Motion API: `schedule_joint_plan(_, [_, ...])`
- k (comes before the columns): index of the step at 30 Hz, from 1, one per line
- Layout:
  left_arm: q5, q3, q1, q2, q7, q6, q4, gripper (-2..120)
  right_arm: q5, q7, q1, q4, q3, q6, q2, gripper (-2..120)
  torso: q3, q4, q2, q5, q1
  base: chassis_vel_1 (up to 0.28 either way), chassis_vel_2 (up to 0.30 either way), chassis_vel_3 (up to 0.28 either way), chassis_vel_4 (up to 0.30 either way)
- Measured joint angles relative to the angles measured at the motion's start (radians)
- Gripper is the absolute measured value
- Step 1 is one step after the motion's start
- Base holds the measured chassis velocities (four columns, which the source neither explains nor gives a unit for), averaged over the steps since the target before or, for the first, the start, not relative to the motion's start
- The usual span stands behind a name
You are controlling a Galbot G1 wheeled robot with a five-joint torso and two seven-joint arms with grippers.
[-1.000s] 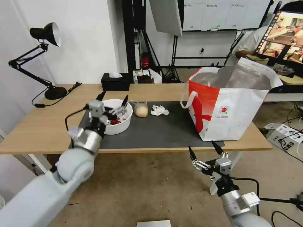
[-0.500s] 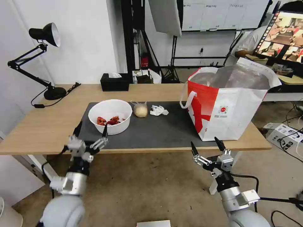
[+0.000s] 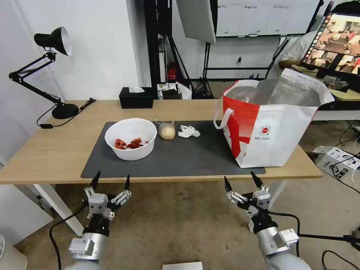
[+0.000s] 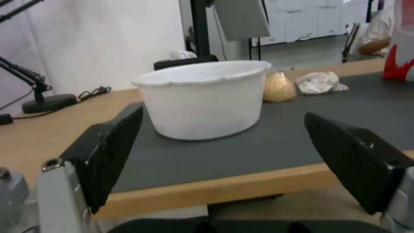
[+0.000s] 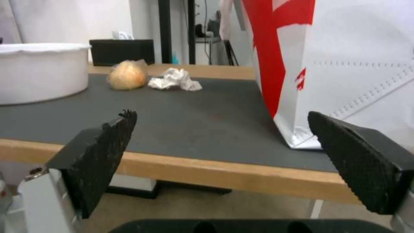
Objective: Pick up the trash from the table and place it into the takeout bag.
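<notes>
Held in front of the table's near edge, a little above table-top height, the left gripper (image 3: 110, 181) has its jaws spread wide and empty, tips pointing up and forward at the table (image 3: 45, 150). Straight ahead of those jaws, past the wooden edge and a strip of dark mat (image 4: 267, 142), stands the white bowl (image 4: 205, 97) with red scraps in it; in the left wrist view it sits almost centred between the two fingers, so it lies dead in line with this arm's reach. Beyond the bowl and off toward the right arm's side lie the bagged bun (image 3: 167, 131) and, just beside it, the crumpled napkin (image 3: 189, 131).

The right gripper (image 3: 241, 181) is likewise held in front of the table edge, jaws released and holding nothing. Ahead of it, the takeout bag (image 5: 345, 64) rises just past the jaw on the outer side, standing upright on the mat, while bun and napkin sit farther in, ahead of the other jaw.

By my reading, the bowl belongs to the left arm, being nearer and squarely ahead; as it is round, no long axis constrains the grip, though its width is well beyond the jaws' full spread, so a rim pinch seems likelier.
</notes>
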Motion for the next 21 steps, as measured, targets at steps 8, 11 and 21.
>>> schedule_joint_plan(8, [0.013, 0.015, 0.001, -0.006, 0.008, -0.01, 0.032, 100, -0.002, -0.004, 0.003, -0.013, -0.006, -0.005, 0.003, 100, 0.0, 0.0, 0.0, 0.0, 0.0, 0.0, 0.0, 0.0, 0.0])
schedule_joint_plan(11, [0.013, 0.018, 0.002, -0.007, 0.01, -0.014, 0.039, 100, -0.003, -0.004, 0.005, -0.016, -0.009, -0.005, 0.004, 100, 0.0, 0.0, 0.0, 0.0, 0.0, 0.0, 0.0, 0.0, 0.0])
schedule_joint_plan(21, [0.011, 0.028, -0.019, 0.007, 0.015, -0.018, 0.067, 100, -0.007, -0.004, 0.023, -0.03, -0.032, -0.009, 0.003, 100, 0.0, 0.0, 0.0, -0.0001, 0.0, 0.0, 0.0, 0.0, 0.0])
